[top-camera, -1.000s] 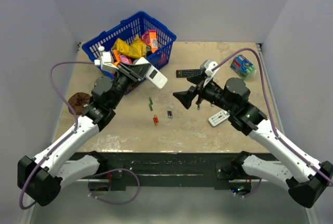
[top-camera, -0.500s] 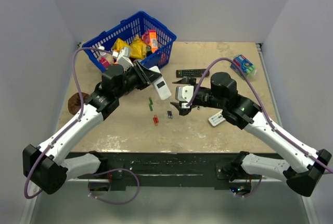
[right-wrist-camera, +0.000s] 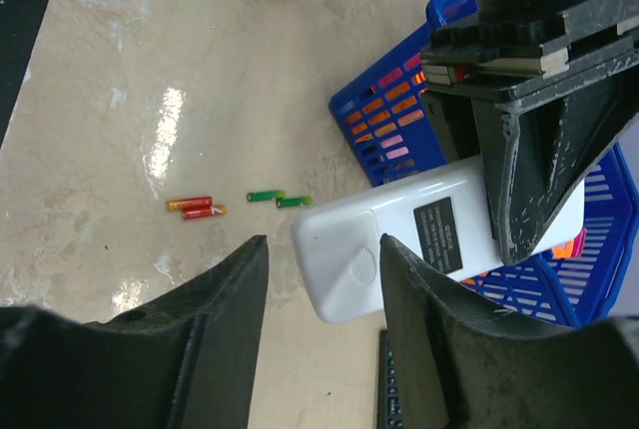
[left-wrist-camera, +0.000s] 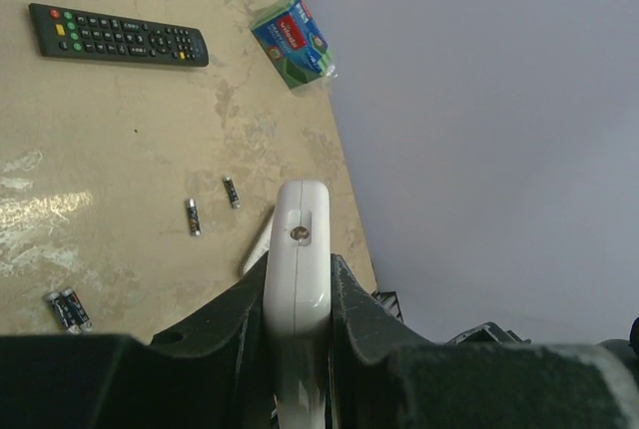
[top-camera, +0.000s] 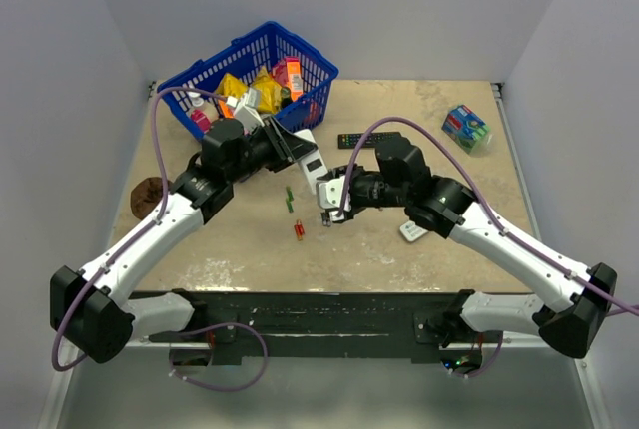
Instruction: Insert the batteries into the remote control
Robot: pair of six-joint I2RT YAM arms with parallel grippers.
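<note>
remote control (right-wrist-camera: 399,244) clamped in left gripper (left-wrist-camera: 297,274), right gripper (right-wrist-camera: 321,249) parted — close by

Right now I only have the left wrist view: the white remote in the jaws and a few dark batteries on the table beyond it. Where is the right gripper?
Observer: The right gripper is high over the table, just on the near side of the remote control's free end. Its jaws are apart with nothing between them.
Operator: Any coloured batteries I can't see?
Observer: Yes, two green batteries lie end to end and two red-orange batteries lie side by side, all loose on the table.
Operator: Which face of the remote does the right wrist camera see?
Observer: Its back, with a dark label and the battery cover, which looks closed.
</note>
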